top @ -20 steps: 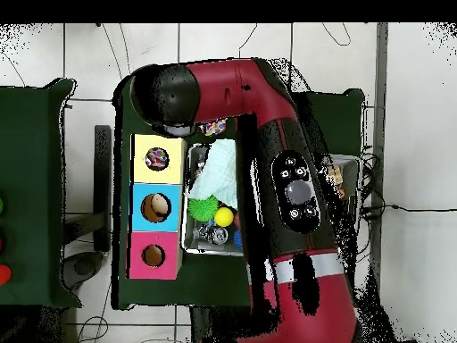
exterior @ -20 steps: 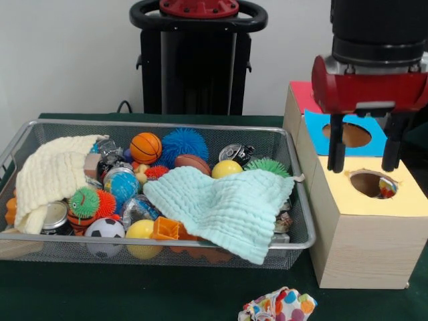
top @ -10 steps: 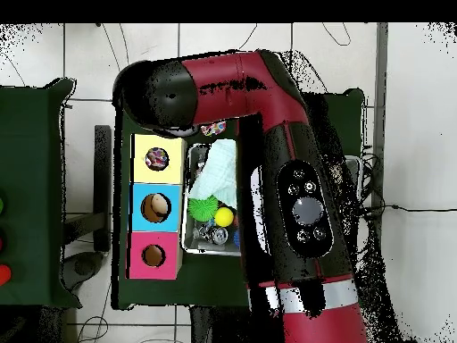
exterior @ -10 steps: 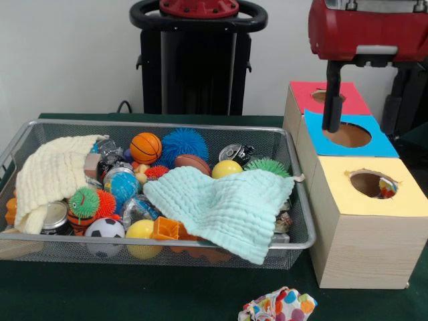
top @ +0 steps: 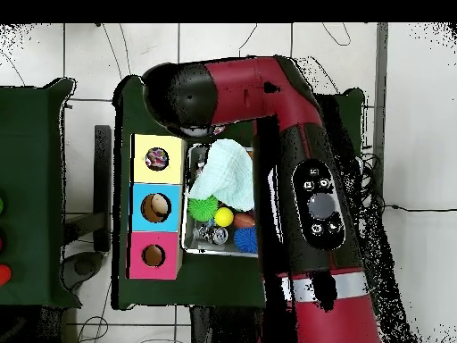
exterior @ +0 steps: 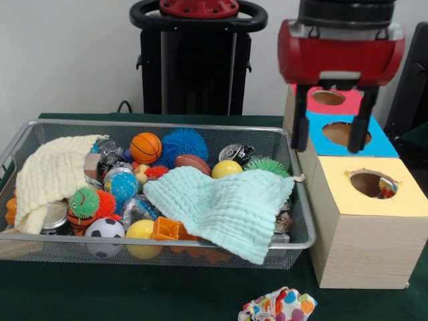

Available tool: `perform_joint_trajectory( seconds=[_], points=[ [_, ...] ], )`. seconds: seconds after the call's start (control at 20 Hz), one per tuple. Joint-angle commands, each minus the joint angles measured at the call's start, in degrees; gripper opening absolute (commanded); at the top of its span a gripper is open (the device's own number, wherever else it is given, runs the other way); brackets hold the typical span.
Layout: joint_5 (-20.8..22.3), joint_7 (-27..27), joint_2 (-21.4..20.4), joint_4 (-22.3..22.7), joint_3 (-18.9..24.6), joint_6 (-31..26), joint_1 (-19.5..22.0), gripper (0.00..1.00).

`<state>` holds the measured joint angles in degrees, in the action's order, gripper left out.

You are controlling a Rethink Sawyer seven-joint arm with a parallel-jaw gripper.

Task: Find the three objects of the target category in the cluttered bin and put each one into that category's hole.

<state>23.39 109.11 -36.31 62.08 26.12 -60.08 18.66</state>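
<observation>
Since the earlier frame the end effector has moved sideways from above the box's holes toward the wire bin, and it hangs now over the bin's edge beside the box. Its two fingers stand apart and carry nothing (released). The mint cloth lies over the balls in the bin, near the yellow ball.

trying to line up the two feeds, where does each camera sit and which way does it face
Front view: sits low across the table, facing the wire mesh bin and wooden three-hole box; shows the open red gripper.
Overhead view: looks straight down; shows the red and black arm.
Shared: bin, box, mint green cloth.
</observation>
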Motion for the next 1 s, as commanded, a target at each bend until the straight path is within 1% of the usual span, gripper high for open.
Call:
perform_joint_trajectory(
  seconds=[0.05,0.2,0.35,0.4,0.55,0.65,0.85,1.0],
  points=[
    [2.6,-9.1,6.5,7.7,0.7,5.0,2.9,1.00],
    [2.7,-8.1,7.5,7.7,0.7,6.2,3.2,1.00],
    [2.9,-5.7,9.1,7.6,0.7,9.8,3.0,1.00],
    [2.8,-5.4,9.6,7.1,0.8,10.3,2.9,1.00],
    [1.9,-3.4,10.2,7.3,0.9,12.1,2.4,1.00],
    [1.5,-3.0,10.9,6.7,1.0,12.6,2.0,1.00],
    [1.3,0.1,12.6,6.6,0.3,17.0,1.3,1.00],
    [1.2,0.8,12.9,7.1,-0.4,18.2,1.3,1.00]
  ],
)
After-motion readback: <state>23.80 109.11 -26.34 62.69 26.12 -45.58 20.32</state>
